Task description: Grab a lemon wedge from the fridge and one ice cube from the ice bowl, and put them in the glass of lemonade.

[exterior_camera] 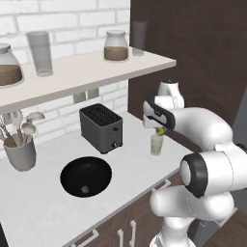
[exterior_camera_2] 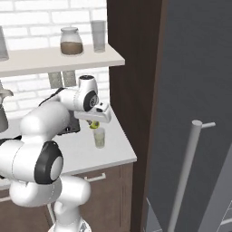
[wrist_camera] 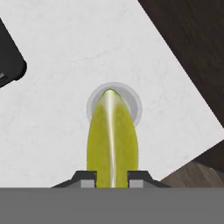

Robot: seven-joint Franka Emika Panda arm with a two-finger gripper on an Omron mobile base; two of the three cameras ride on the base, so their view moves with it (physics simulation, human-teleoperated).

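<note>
My gripper (wrist_camera: 112, 178) is shut on the lemon wedge (wrist_camera: 112, 140), a yellow-green slice that points down toward the glass of lemonade (wrist_camera: 131, 103) straight below it. From the left base view the gripper (exterior_camera: 159, 130) hangs just above the glass of lemonade (exterior_camera: 156, 144), with the lemon wedge (exterior_camera: 159, 130) between its fingers. The right base view has the lemon wedge (exterior_camera_2: 94, 124) right over the glass (exterior_camera_2: 99, 137). The black ice bowl (exterior_camera: 86, 176) sits on the counter to the left, with a small pale ice cube (exterior_camera: 85, 189) inside. The grey fridge (exterior_camera_2: 195, 113) stands at the right.
A dark toaster (exterior_camera: 101, 127) stands behind the bowl, close to the left of the glass. A grey utensil cup (exterior_camera: 20, 153) is at the far left. A shelf (exterior_camera: 82, 72) with jars and tall glasses hangs above. The counter edge (exterior_camera_2: 122, 161) lies near the glass.
</note>
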